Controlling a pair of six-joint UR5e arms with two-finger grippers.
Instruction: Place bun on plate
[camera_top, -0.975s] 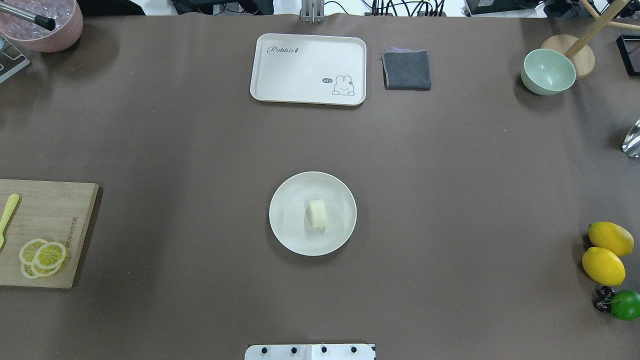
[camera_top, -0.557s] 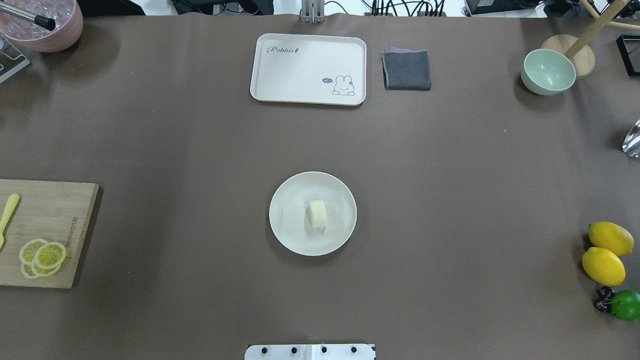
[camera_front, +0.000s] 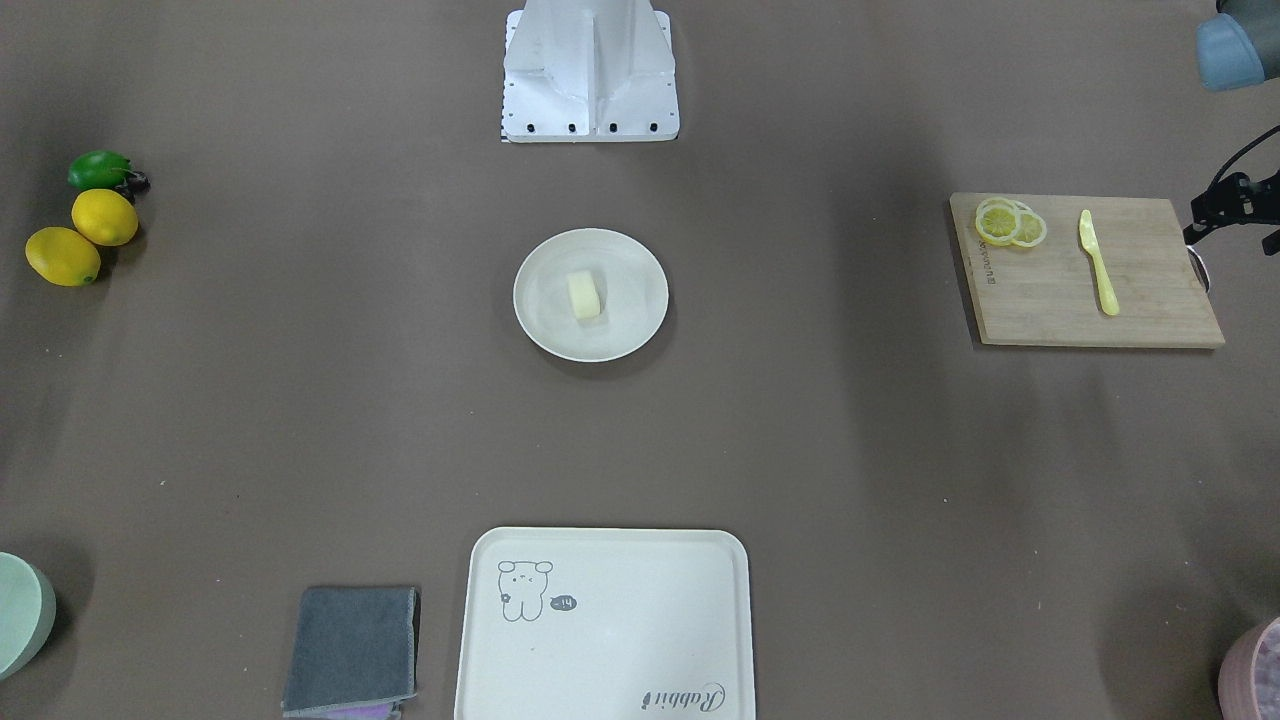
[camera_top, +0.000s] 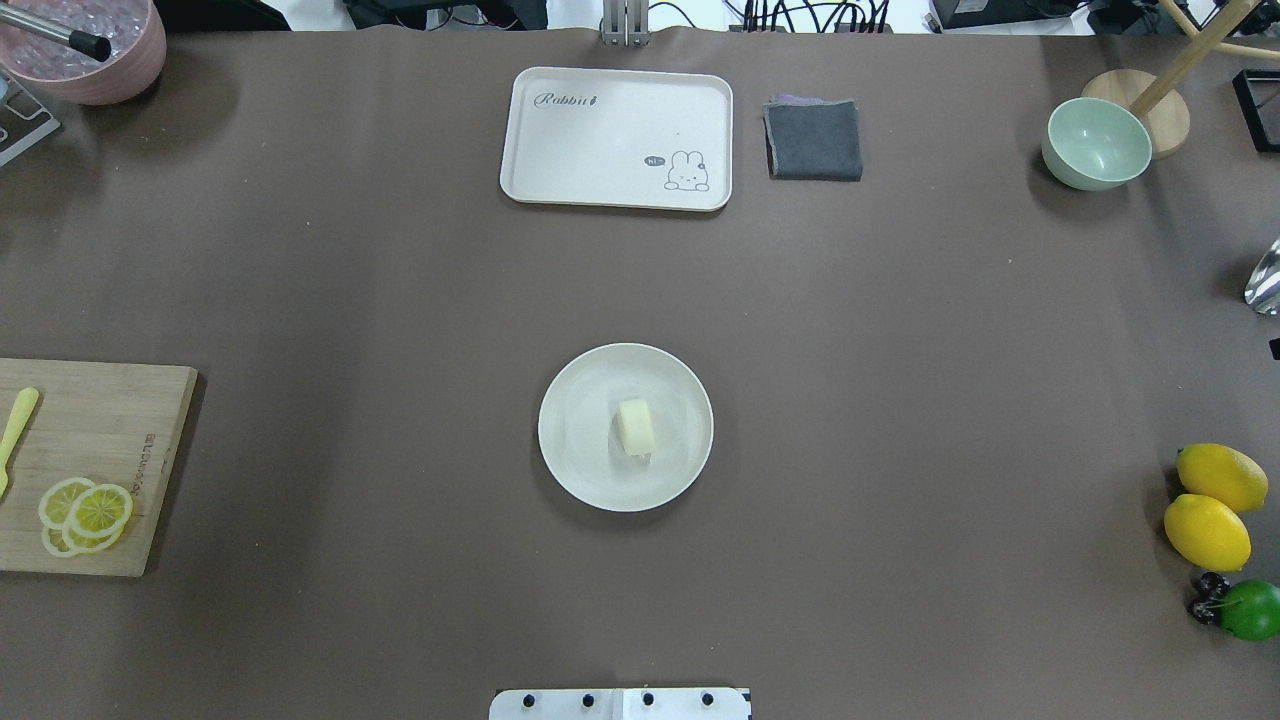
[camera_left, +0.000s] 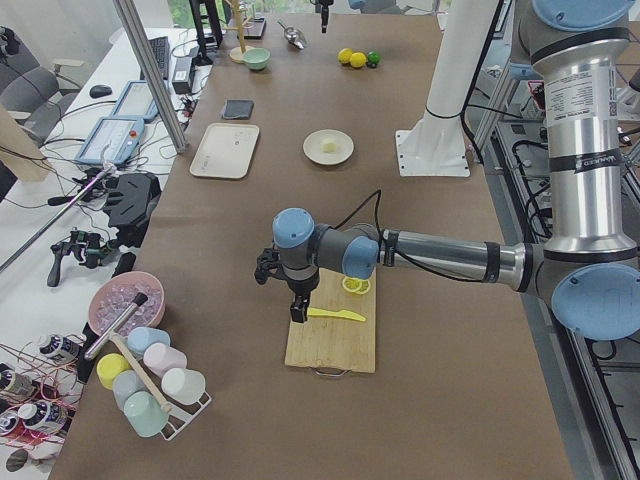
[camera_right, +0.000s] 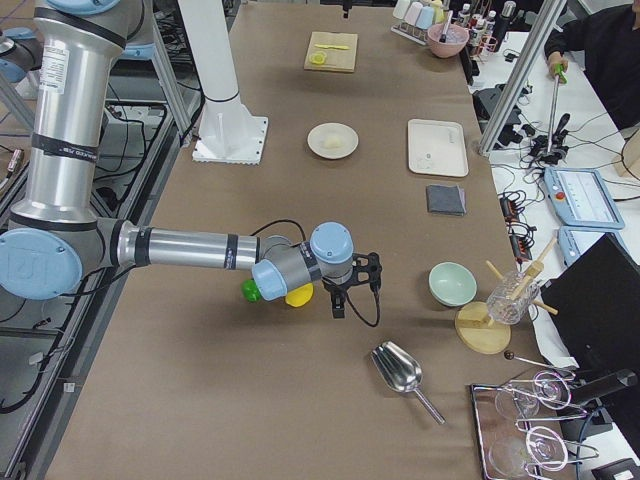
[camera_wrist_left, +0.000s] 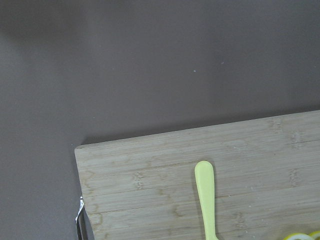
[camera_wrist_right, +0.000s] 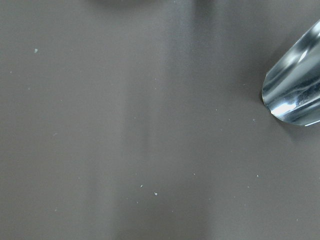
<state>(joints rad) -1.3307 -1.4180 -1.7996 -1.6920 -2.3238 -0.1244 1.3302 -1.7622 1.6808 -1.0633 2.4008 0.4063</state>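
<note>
Resting on the plate (camera_top: 580, 450) mid-frame, long axis running top to bottom, the bun (camera_top: 635, 427) lies well apart from the left hand (camera_left: 297, 305) and right hand (camera_right: 339, 305), both of which are wide open.

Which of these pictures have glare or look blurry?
Right wrist view: the metal scoop shows a white glare patch and soft edges. Left wrist view: the cutting board grain is sharp. Overhead view: the plate casts only a faint, soft shadow.

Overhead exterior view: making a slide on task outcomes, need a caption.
Bun lies on the round plate at mid-table; tray, grey cloth and green bowl sit along the far edge.
</note>
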